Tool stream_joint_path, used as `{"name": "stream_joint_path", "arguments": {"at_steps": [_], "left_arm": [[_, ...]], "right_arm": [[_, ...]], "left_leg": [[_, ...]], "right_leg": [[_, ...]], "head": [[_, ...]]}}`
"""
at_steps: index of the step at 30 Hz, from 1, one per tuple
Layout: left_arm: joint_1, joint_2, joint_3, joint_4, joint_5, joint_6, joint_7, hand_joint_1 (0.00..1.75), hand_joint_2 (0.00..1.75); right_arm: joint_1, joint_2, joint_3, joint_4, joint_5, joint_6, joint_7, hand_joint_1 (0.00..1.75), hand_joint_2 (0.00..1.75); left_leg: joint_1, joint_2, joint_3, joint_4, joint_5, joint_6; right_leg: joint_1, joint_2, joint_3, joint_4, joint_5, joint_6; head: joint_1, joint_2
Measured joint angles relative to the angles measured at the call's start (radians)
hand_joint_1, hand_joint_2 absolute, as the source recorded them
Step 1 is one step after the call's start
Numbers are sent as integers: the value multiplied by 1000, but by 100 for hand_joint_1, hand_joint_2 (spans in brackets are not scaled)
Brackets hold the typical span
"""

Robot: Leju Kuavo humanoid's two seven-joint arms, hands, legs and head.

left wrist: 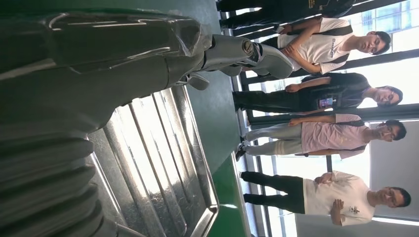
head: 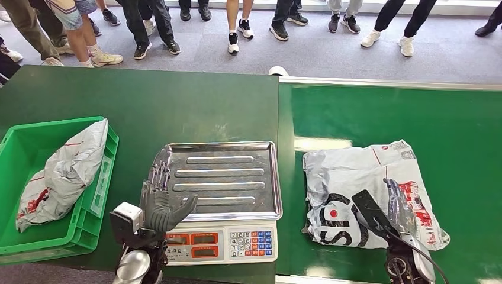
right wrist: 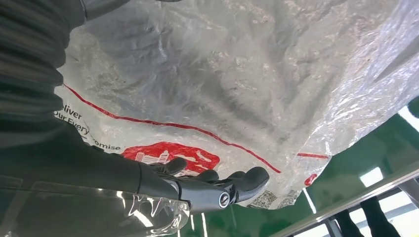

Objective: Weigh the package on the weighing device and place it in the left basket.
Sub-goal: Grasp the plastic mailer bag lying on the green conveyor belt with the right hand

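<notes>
Package: I see the grey package (head: pixel 355 186) flat on the green counter (head: pixel 450 118), right of the scale (head: pixel 222 204).
Right robot hand (head: pixel 399 204): over the package, fingers spread, grasping nothing.
Left robot hand (head: pixel 160 201): released, at the scale tray's left edge.
Green basket (head: pixel 23 148): far left, holding another grey bag (head: pixel 68 171).

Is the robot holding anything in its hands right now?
No, nothing is gripped. The right hand lies spread over the grey package on the green belt, not closed around it. The left hand is open above the scale's metal tray.
</notes>
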Motion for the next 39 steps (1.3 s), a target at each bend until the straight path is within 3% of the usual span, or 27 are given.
{"name": "stream_joint_path", "arguments": {"at_steps": [11,17,29,39], "left_arm": [[0,0,5,0,0,0,0,0,175],[-3,0,6,2,0,-5,1,0,175],[-33,2,-2,15,10,-10,9,0,175],[-37,3,-3,20,11,-10,10,0,175]], "right_arm": [[0,-3,0,11,2,12,4,0,175],[-14,-26,10,64,30,121,52,0,175],[-224,-100,139,370,74,232,16,0,175],[-270,-108,180,439,75,237,10,0,175]], "left_leg": [[0,0,0,0,0,0],[0,0,0,0,0,0],[0,5,7,0,0,0],[0,5,12,0,0,0]], "right_leg": [[0,0,0,0,0,0],[0,0,0,0,0,0],[0,3,5,0,1,0],[0,4,10,-1,1,0]], "head": [[0,0],[0,0],[0,0],[0,0]]}}
